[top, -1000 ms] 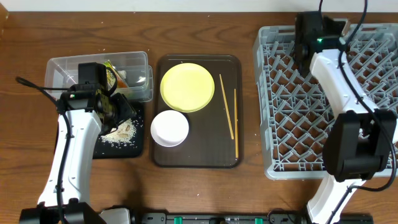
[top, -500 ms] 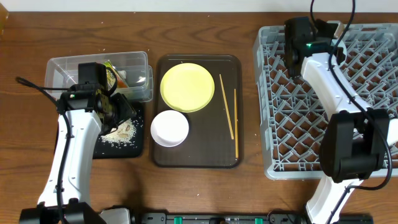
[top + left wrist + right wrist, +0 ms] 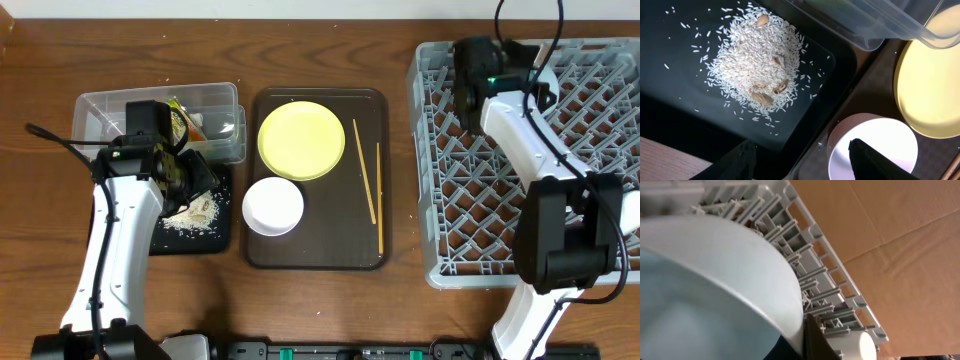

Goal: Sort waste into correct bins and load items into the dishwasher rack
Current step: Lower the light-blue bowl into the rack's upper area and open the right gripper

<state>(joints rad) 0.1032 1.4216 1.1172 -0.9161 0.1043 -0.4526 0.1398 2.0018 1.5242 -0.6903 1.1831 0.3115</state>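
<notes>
Because your right claw (image 3: 807,337) is clenched on the rim of the light blue bowl (image 3: 715,280), the bowl hangs over the far side of the dishwasher rack (image 3: 600,100), likely to seat among its pegs. Your left claw (image 3: 802,162) hovers released above the black tray (image 3: 670,115), which holds the rice scraps (image 3: 757,65). The clear tub (image 3: 95,110) holds the snack wrapper (image 3: 182,118); yellow plate (image 3: 301,140), white bowl (image 3: 273,206) and chopsticks (image 3: 364,172) lie on the brown serving tray (image 3: 320,250).

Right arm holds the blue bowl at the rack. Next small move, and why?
Probably lower the light blue bowl a little, between the dishwasher rack pegs: the right pincer grips its rim, and it is tilted by the rack's edge near the small white cup, not visibly seated.
</notes>
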